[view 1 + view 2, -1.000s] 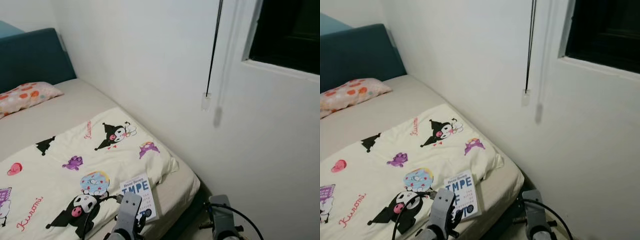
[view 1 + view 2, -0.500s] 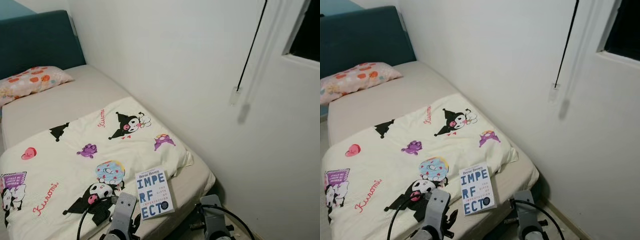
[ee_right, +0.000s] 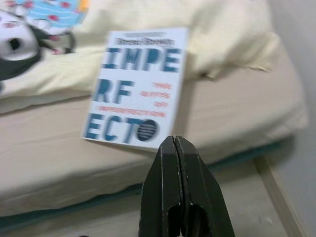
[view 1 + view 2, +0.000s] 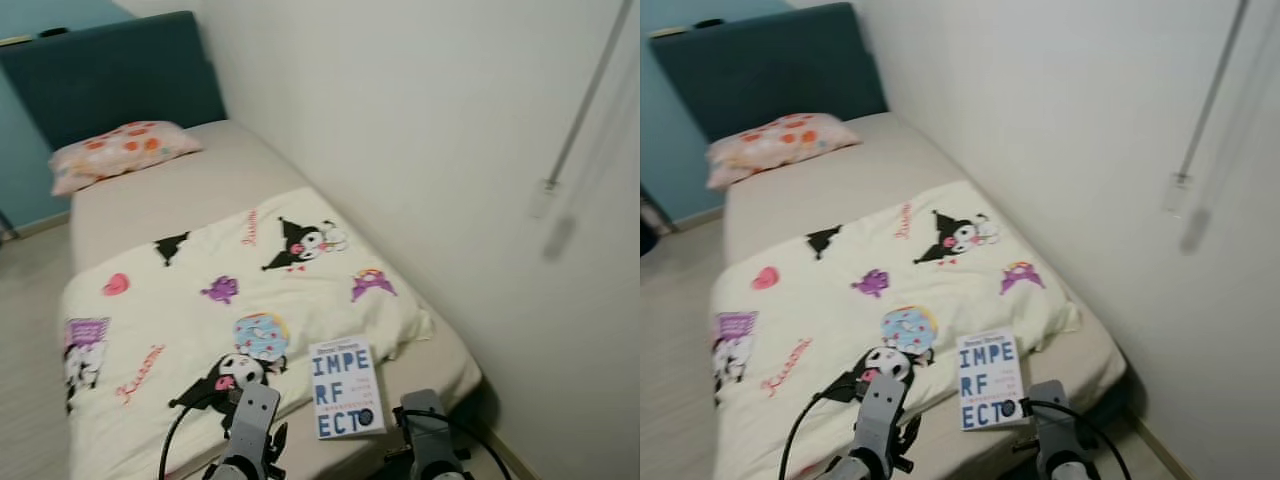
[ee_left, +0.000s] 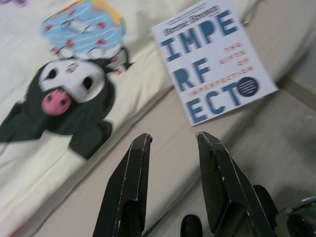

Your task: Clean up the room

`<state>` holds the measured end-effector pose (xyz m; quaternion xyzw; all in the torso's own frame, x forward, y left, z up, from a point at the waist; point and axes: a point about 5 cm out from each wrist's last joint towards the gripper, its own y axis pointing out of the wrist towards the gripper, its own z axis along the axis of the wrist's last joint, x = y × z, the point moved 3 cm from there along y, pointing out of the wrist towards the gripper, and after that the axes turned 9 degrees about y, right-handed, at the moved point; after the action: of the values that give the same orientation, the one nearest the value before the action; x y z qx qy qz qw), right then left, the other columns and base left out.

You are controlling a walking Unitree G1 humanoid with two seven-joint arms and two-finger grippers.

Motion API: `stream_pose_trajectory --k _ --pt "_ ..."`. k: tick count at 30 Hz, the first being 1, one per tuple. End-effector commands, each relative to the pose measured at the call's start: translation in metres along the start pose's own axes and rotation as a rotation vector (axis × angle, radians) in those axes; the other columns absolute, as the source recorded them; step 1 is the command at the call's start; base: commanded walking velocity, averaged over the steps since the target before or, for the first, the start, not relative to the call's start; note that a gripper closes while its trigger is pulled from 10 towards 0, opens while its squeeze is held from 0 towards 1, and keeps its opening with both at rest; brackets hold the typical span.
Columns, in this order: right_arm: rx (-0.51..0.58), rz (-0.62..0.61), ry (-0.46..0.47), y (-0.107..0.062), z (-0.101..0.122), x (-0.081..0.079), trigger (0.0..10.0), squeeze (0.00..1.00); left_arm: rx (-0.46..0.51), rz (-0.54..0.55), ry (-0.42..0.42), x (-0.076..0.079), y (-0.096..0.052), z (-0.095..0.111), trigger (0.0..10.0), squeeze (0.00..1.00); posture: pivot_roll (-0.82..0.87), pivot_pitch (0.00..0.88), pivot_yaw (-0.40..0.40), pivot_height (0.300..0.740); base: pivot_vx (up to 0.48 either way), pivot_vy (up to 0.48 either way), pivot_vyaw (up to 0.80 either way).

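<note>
— What do your wrists give you that your head doesn't?

— My left claw point(image 5: 173, 140) stands with its two fingers spread, gripping nothing, over the foot of the bed point(image 4: 150, 195). My right claw point(image 3: 174, 148) has its fingers pressed together, empty, just short of the book point(image 3: 138, 86). From my head I see the arms' tops, not the fingertips.

— Where is the book?

— Flat at the foot of the bed, partly on the cartoon-print blanket point(image 4: 200, 300), partly on the bare sheet, near the wall point(image 4: 400, 120).

— What changed in the last second?

— My head turned: the dark window has left the frame, and the floor point(image 4: 30, 340) at the left has come in. The book lies as before.

— Anything unclear?

— Both wrist views are blurred; the book's small print is unreadable. The blind cord point(image 4: 590, 95) is cut off at the top.
</note>
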<state>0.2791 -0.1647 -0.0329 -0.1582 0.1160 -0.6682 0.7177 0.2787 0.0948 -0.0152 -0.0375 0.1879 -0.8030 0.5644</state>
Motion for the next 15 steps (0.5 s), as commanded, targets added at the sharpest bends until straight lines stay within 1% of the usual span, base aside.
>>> stream_pose_trajectory --k 1,10,15 --pt "-0.011 0.005 0.002 -0.0031 -0.0057 -0.0022 10.0 0.00 -0.019 -0.001 0.010 -0.0005 -0.0039 -0.0070 10.0 0.00 -0.07 0.123 0.056 0.740 0.000 0.000 0.80" --pt "-0.001 0.002 0.006 -0.0034 -0.0046 -0.0015 10.0 0.00 -0.013 -0.003 0.018 -0.0014 -0.0043 -0.0059 10.0 0.00 -0.07 0.110 0.061 0.740 0.000 0.000 0.80" --pt "-0.001 0.001 0.008 -0.0036 -0.0051 -0.0015 10.0 0.00 -0.025 0.018 0.015 -0.0062 -0.0067 -0.0100 10.0 0.00 -0.07 0.105 0.062 0.740 0.000 0.000 0.80"
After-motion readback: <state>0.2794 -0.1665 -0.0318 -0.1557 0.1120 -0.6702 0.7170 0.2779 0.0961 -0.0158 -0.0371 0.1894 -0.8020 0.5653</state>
